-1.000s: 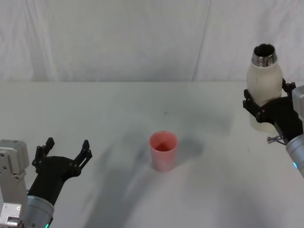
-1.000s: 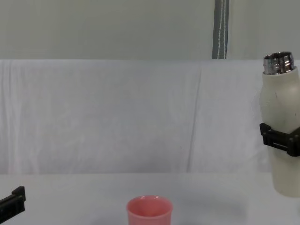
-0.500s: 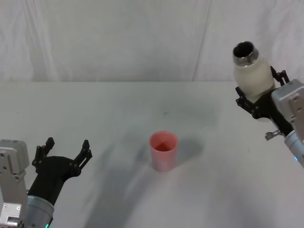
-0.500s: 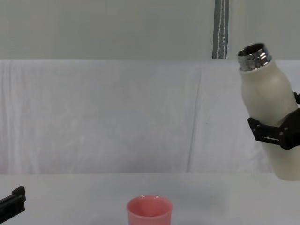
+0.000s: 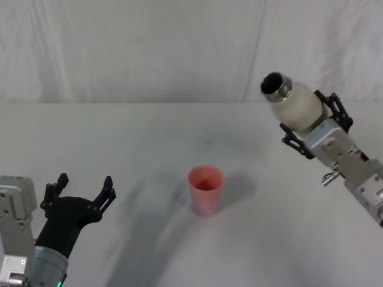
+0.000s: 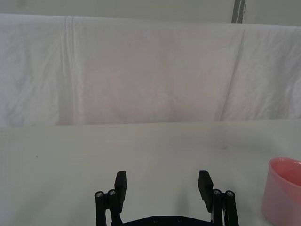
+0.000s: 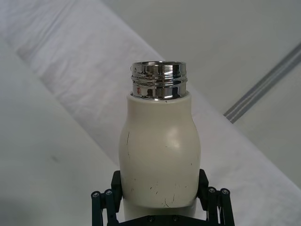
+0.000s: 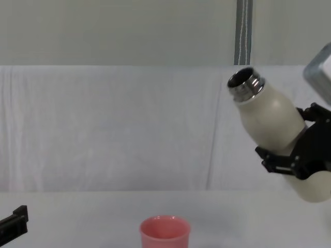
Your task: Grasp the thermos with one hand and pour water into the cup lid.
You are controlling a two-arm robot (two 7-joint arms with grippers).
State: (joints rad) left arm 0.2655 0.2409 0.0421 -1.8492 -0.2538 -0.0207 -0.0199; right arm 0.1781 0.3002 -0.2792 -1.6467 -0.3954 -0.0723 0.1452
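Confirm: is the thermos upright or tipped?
Tipped. The thermos, clamped in the right gripper, leans its steel neck toward the cup lid.

Cup lid (image 5: 206, 189): upright on the surface (image 5: 149, 149), near its middle.
Thermos (image 5: 294, 104): raised off the surface, right of the cup lid and behind it, neck tilted toward the cup lid.
Right gripper (image 5: 311, 128): clamped around the thermos body.
Left gripper (image 5: 81, 192): low, left of the cup lid, fingers spread, well apart from it.

Left gripper (image 6: 163, 184) — fingers spread apart — hovers over the table (image 6: 94, 150); pink cup lid (image 6: 283, 190) sits off to one side.
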